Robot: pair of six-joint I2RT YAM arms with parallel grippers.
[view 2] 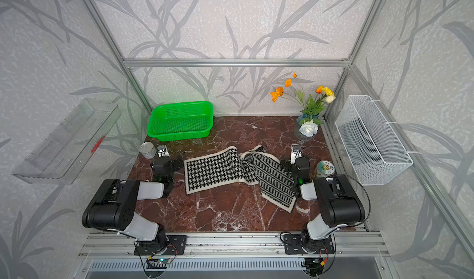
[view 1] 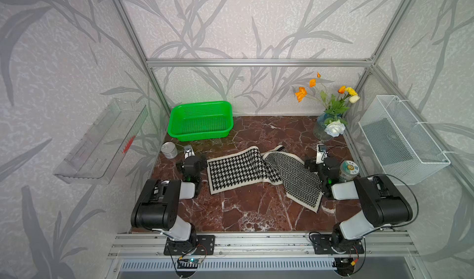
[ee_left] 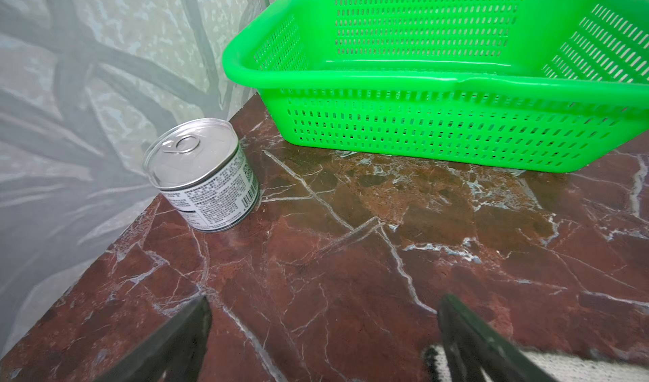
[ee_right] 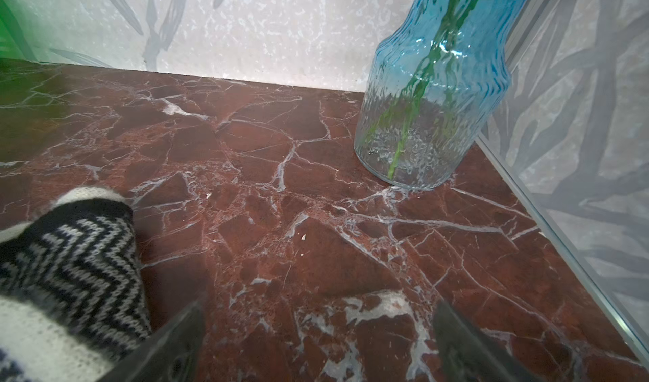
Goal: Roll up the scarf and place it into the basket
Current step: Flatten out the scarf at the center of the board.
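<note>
scarf (view 1: 264, 173) mid-table, basket (view 1: 201, 121) behind it, toward the left

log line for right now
scarf: unrolled on table | basket: empty | left gripper: fingers open, beside scarf end | right gripper: fingers open, beside scarf

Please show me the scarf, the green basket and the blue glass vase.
scarf (view 1: 237, 171): in a top view, on its houndstooth half.
green basket (ee_left: 386, 80): in the left wrist view, on its near rim.
blue glass vase (ee_right: 435, 92): in the right wrist view, on its ribbed body.
</note>
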